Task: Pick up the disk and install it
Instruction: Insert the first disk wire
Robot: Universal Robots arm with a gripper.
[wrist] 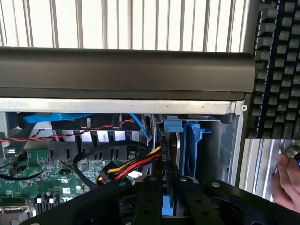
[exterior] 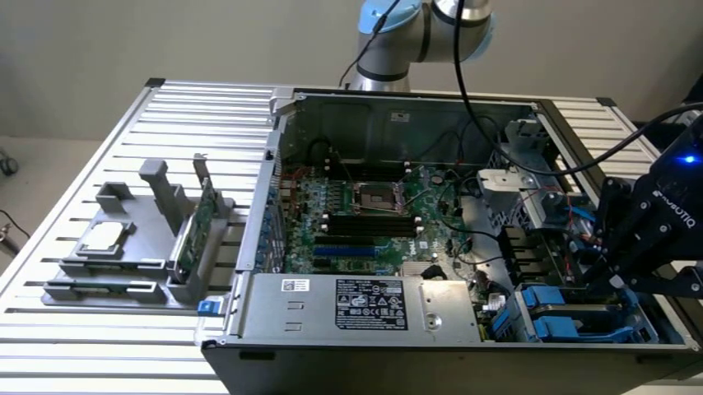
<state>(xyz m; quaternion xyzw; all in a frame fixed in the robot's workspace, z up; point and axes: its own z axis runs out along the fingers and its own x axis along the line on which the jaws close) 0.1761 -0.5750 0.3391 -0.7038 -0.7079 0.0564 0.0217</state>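
**Desk:** Disk (wrist: 171,159) status? Where was it at that moment?

**Operator:** It stood on edge between the fingers, down inside the computer case (exterior: 439,370). It was at the drive bay (exterior: 561,317) in the case's front corner, beside the power supply (exterior: 363,303). From the wrist camera I saw it edge-on, with its blue frame showing low between the fingers.

**Desk:** And the claw?

**Operator:** The gripper (wrist: 169,194) was clenched on the disk, as far as I could judge; the fingers sat tight against both faces. From outside, I saw the gripper (exterior: 615,271) hanging over that same corner of the case.

**Desk:** So which step?

**Operator:** I read it as the install, not the pick-up. The disk was already off the table and being lined up with its slot. I couldn't tell whether it was seated.

**Desk:** What did the next move demand?

**Operator:** A straight, square push, I reckoned. A blue carrier (wrist: 192,145) stood just beside the disk in the bay, and the coloured power leads (wrist: 136,166) lay close on its other side. A person's hand (wrist: 286,183) was outside the case wall.
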